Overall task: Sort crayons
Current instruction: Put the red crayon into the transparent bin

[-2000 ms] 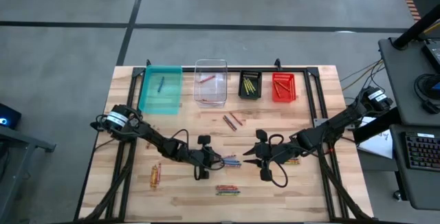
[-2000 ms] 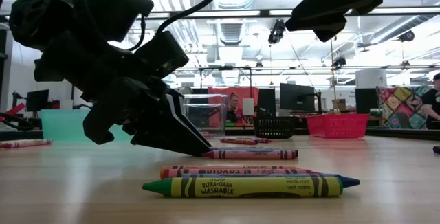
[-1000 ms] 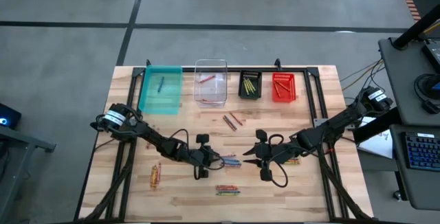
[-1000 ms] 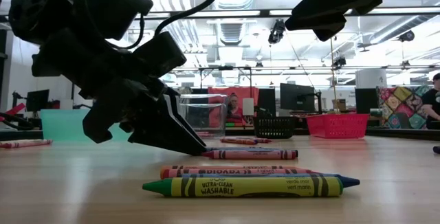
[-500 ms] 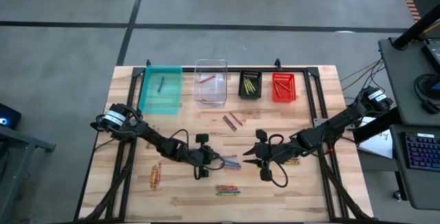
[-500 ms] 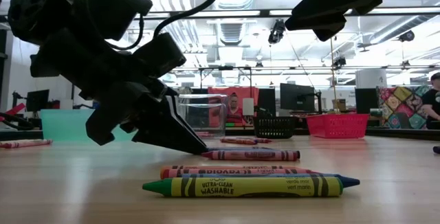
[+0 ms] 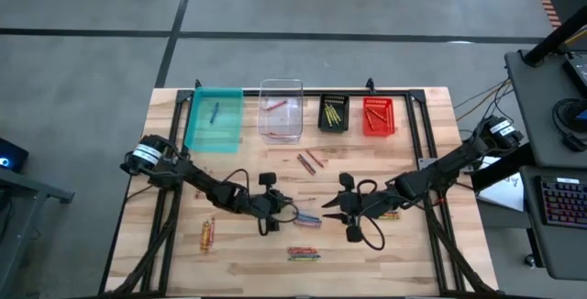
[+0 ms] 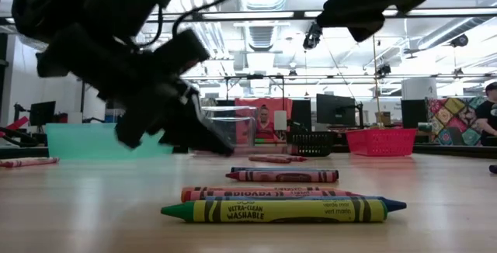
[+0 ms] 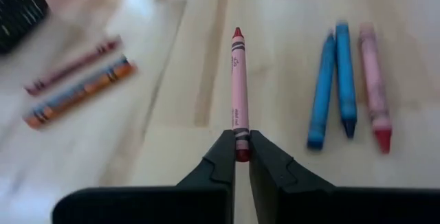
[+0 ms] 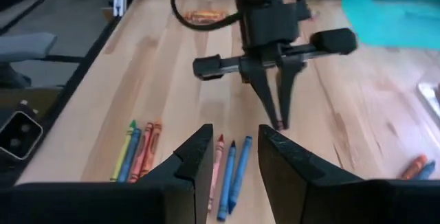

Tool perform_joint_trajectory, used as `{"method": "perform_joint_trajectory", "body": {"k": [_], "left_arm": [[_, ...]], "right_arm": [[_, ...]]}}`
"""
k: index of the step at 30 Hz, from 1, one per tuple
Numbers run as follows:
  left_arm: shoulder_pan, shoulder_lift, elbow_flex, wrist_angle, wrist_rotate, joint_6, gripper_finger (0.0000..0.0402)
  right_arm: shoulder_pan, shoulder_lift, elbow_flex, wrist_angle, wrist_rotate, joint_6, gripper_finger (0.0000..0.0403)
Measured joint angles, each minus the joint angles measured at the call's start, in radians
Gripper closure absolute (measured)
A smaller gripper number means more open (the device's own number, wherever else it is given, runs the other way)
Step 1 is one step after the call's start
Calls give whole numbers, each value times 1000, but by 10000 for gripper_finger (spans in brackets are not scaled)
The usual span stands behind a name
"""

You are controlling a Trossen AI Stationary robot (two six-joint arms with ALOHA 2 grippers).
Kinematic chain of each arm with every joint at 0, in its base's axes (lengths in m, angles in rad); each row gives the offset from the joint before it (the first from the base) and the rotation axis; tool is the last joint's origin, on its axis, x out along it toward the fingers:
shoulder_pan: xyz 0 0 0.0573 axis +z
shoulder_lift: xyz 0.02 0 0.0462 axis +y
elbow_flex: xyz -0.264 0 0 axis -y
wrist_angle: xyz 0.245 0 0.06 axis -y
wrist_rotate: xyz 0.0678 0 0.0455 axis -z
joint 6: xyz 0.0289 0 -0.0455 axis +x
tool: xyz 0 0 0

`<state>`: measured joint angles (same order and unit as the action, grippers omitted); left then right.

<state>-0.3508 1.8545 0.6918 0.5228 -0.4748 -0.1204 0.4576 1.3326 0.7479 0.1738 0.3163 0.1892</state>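
Pink crayon (image 9: pixel 238 86) pinched by its butt end in the left tool (image 9: pixel 240 157), long axis in line with the fingers, tip pointing away, lifted just clear of the wooden table (image 7: pixel 238 262). Clear bin (image 7: pixel 281 111) with a reddish crayon lies far across the table, left arm nearer. Right tool (image 10: pixel 234 157) spread, waiting mid-table over three loose crayons (image 10: pixel 229 169). Green crayon (image 8: pixel 273 210) reads "ULTRA-CLEAN WASHABLE".
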Motion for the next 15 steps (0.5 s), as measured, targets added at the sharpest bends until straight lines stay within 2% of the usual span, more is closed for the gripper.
{"method": "perform_joint_trajectory", "body": {"k": [5,9,15], "left_arm": [[3,-60,1,5,-21,79,401],[16,-124,-2,8,-26,139,401],[46,-234,-6,-3,-33,251,401]], "right_arm": [[-9,54,0,100,16,-90,300],[-32,94,0,171,92,-186,300],[-68,93,0,287,141,-329,300]]}}
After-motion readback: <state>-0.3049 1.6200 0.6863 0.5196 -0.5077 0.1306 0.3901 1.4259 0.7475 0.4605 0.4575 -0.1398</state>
